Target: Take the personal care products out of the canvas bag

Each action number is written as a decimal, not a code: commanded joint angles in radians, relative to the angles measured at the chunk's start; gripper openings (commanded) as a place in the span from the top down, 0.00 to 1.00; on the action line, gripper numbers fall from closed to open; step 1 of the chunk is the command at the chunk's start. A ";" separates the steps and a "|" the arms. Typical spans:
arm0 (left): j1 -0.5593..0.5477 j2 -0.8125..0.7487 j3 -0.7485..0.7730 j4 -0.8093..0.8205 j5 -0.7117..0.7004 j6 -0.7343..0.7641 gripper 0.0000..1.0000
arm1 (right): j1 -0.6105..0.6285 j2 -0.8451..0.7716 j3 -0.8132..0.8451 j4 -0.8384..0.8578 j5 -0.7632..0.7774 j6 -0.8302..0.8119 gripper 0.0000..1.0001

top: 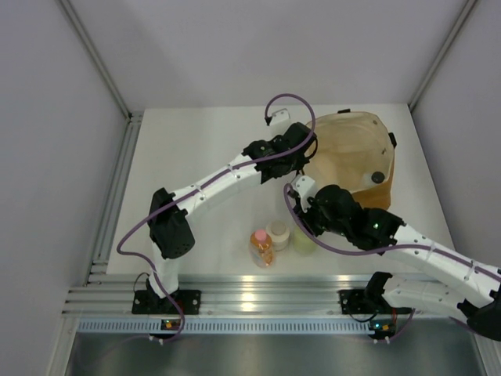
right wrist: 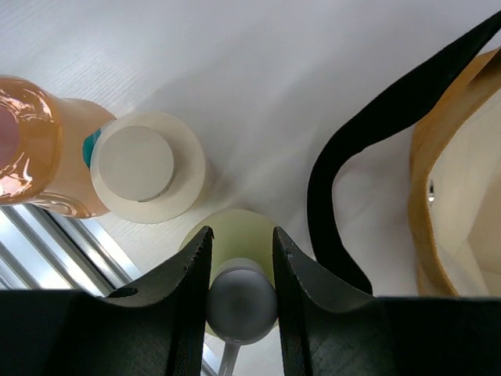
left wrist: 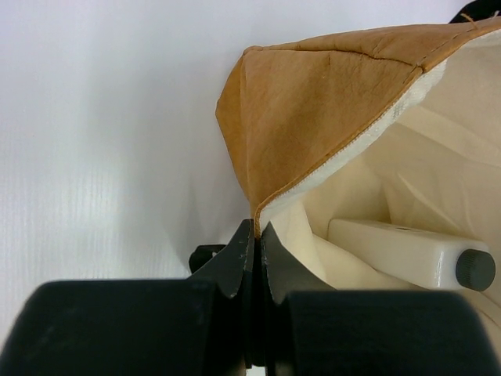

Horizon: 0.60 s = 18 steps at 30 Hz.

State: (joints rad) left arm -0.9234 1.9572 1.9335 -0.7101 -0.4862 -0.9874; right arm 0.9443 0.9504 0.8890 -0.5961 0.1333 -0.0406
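Note:
The canvas bag (top: 348, 145) lies open at the back right, cream lining showing. My left gripper (top: 303, 151) is shut on its left rim (left wrist: 257, 215), pinching the fabric edge. The white squarish bottle (left wrist: 395, 251) with its dark cap (left wrist: 475, 269) lies inside the bag (left wrist: 313, 102); the cap also shows in the top view (top: 378, 177). The orange bottle (top: 261, 247), the cream jar (top: 277, 233) and the pale green bottle (top: 302, 242) stand together on the table in front of the bag. My right gripper (right wrist: 241, 233) is shut on the green bottle's white cap (right wrist: 241, 304).
A black loop handle (right wrist: 352, 180) of the bag lies on the table just right of the green bottle. The cream jar (right wrist: 145, 166) and the orange bottle (right wrist: 35, 149) stand close on its left. An aluminium rail (top: 250, 298) runs along the near edge.

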 commanded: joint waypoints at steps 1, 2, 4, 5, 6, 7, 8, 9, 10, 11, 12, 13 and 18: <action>0.009 0.011 0.045 0.012 -0.008 0.029 1.00 | 0.022 -0.052 -0.019 0.243 0.025 0.028 1.00; 0.009 0.012 0.051 0.011 -0.006 0.035 1.00 | 0.022 -0.052 -0.033 0.252 0.026 0.033 1.00; 0.009 0.016 0.059 0.012 -0.003 0.038 1.00 | 0.024 -0.052 -0.068 0.285 0.023 0.033 1.00; 0.009 0.016 0.059 0.011 -0.002 0.041 1.00 | 0.025 -0.052 -0.077 0.292 0.025 0.063 1.00; 0.009 0.016 0.061 0.011 0.000 0.043 1.00 | 0.028 -0.052 -0.093 0.300 0.026 0.068 1.00; 0.009 0.017 0.062 0.011 0.000 0.043 1.00 | 0.031 -0.052 -0.096 0.308 0.031 0.070 1.00; 0.011 0.013 0.062 0.011 0.000 0.047 1.00 | 0.034 -0.052 -0.099 0.311 0.032 0.073 1.00; 0.009 0.012 0.061 0.012 0.000 0.050 1.00 | 0.036 -0.052 -0.101 0.311 0.032 0.074 1.00; 0.009 0.012 0.062 0.012 -0.002 0.053 1.00 | 0.036 -0.050 -0.101 0.311 0.035 0.077 0.90; 0.009 0.012 0.062 0.011 -0.002 0.055 1.00 | 0.036 -0.050 -0.099 0.309 0.037 0.091 0.79; 0.009 0.011 0.062 0.012 -0.003 0.056 1.00 | 0.036 -0.050 -0.096 0.308 0.034 0.096 0.73; 0.009 0.011 0.062 0.011 -0.002 0.056 1.00 | 0.036 -0.050 -0.094 0.308 0.029 0.097 0.65; 0.009 0.014 0.064 0.012 0.005 0.056 1.00 | 0.036 -0.045 -0.052 0.271 0.023 0.100 0.47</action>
State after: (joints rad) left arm -0.9230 1.9659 1.9568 -0.7101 -0.4763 -0.9436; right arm 0.9604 0.9306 0.7689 -0.4133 0.1493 0.0448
